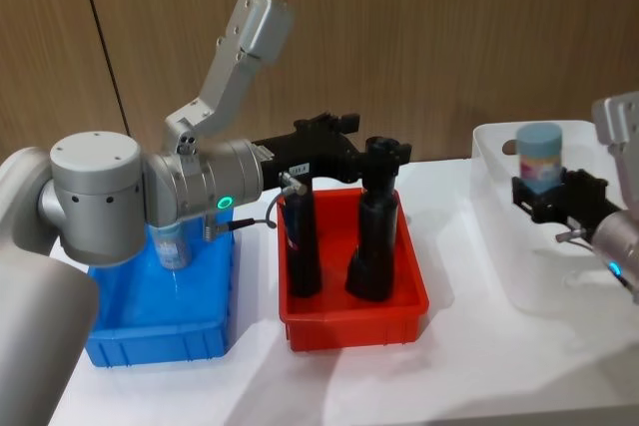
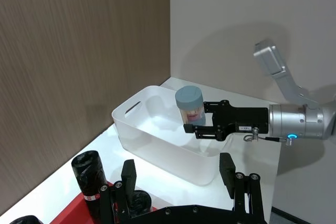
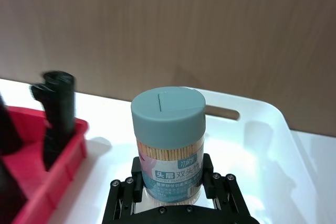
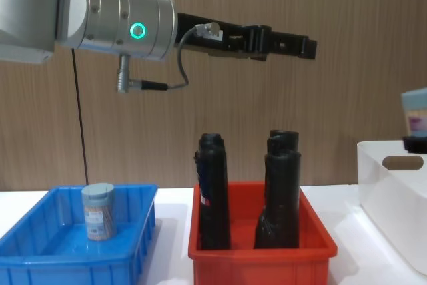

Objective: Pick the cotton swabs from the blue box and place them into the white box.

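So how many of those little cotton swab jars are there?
2. One cotton swab jar stands in the blue box; the other is held by the right gripper above the white box. Parts of both boxes' floors are hidden, so another could be out of sight.

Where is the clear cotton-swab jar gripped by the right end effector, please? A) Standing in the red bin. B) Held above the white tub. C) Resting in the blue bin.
B: the right end effector holds the clear blue-lidded cotton-swab jar over the milky-white plastic tub.
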`<state>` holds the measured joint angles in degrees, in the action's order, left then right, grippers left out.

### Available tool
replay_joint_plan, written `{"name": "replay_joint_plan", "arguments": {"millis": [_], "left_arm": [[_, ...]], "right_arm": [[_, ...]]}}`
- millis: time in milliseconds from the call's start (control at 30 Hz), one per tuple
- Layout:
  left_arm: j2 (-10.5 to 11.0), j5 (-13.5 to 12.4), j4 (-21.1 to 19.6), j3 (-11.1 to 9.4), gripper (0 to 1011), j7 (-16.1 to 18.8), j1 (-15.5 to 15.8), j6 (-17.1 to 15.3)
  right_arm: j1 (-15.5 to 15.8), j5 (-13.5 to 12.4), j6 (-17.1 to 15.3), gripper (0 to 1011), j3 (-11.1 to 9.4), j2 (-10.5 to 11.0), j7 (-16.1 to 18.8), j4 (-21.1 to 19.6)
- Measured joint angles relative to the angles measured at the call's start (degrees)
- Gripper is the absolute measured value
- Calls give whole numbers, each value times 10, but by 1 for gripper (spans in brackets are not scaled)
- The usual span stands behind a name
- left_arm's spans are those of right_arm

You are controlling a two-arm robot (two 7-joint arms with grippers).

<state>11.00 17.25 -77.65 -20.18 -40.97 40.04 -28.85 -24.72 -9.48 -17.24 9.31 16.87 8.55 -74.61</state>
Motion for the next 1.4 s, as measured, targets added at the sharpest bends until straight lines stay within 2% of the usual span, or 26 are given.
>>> {"name": "replay_joint_plan", "arguments": {"millis": [133,500,633,867,900,1000,1067,1200,1233,1400], "left_arm": [[0,0,0,0,1004,0,0,0],[0,0,0,0,1004,0,0,0],[0,0,0,0,1004,0,0,0],[0,0,0,0,1004,0,0,0],[0,0,0,0,1004,0,0,0],[0,0,0,0,1004,0,0,0],[0,0,0,0,1004,0,0,0],[0,0,0,0,1004,0,0,0],[0,0,0,0,1004,0,0,0],[0,0,0,0,1004,0,0,0]], "right_arm": [[-12,5,-10,625,-4,1,0,18],[-65,21,-45,625,-14,3,17,112],[-83,26,-53,625,-16,2,29,147],[-102,30,-57,641,-19,2,45,186],[-104,30,-57,689,-19,2,47,189],[-108,32,-58,744,-20,2,52,199],[-111,32,-58,839,-21,3,56,205],[-114,32,-58,908,-22,4,60,211],[-115,32,-58,955,-23,4,61,212],[-116,32,-56,1001,-25,5,65,215]]}}
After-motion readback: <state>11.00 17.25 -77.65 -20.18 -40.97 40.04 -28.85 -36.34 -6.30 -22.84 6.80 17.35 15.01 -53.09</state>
